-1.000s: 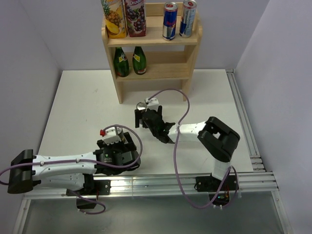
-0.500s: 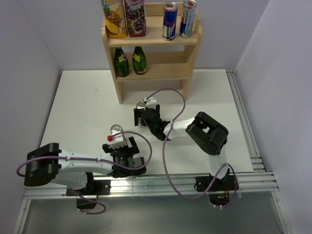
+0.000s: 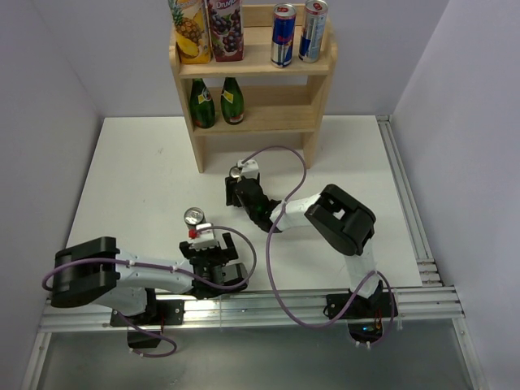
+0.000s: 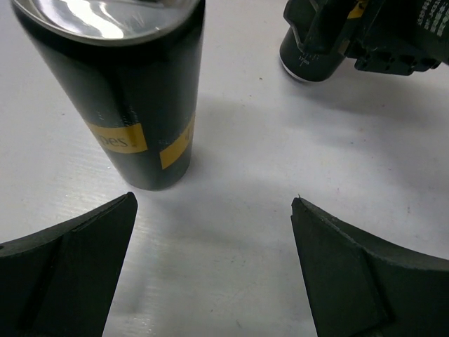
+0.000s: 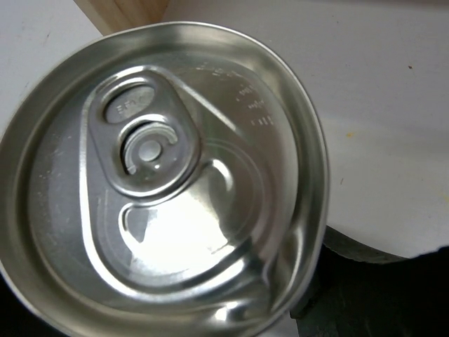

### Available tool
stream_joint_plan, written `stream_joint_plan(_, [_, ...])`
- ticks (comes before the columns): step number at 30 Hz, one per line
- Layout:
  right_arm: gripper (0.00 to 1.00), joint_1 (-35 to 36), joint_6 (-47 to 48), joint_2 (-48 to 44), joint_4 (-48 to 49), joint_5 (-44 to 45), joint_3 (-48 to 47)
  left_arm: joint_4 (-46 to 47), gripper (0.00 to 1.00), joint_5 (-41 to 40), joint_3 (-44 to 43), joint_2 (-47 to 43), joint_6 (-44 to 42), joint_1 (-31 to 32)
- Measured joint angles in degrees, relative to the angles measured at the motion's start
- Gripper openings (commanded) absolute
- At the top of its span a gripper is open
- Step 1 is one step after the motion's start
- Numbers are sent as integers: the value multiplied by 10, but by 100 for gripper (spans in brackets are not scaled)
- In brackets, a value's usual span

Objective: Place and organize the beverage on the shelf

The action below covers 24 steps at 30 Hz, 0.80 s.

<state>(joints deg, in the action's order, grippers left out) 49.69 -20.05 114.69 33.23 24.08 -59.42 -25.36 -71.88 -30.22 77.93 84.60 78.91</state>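
White tabletop (image 3: 138, 179), grey walls (image 3: 49, 81), wood shelf (image 3: 260, 127) at back

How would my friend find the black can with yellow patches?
Start at the wooden shelf and come down the white table toward the left arm. The black can stands upright, free, just beyond the open left fingers. The other table can is nearer the shelf, with the right arm on it.
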Motion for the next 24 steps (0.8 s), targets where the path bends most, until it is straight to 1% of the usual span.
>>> stream_joint_plan(1, [7, 0, 0, 0, 0, 0, 0, 11, 99, 0, 0, 8, -4, -2])
stream_joint_plan(2, [0, 0, 0, 0, 0, 0, 0, 21, 99, 0, 1, 16, -7, -3])
stream_joint_plan(7, [0, 0, -1, 0, 4, 0, 3, 50, 99, 0, 18, 56, 2, -9])
stream_joint_plan(13, [0, -1, -10, -7, 33, 2, 28, 35, 99, 0, 16, 109, 31, -16])
stream_joint_plan(18, [0, -1, -21, -26, 55, 7, 65, 16, 99, -7, 16, 116, 82, -16])
stream_joint_plan(21, [0, -1, -31, -41, 71, 11, 93, 18, 99, -18, 16, 118, 89, -18])
stream_joint_plan(24, [0, -1, -41, -55, 80, 14, 117, 17, 99, -26, 5, 147, 91, -30])
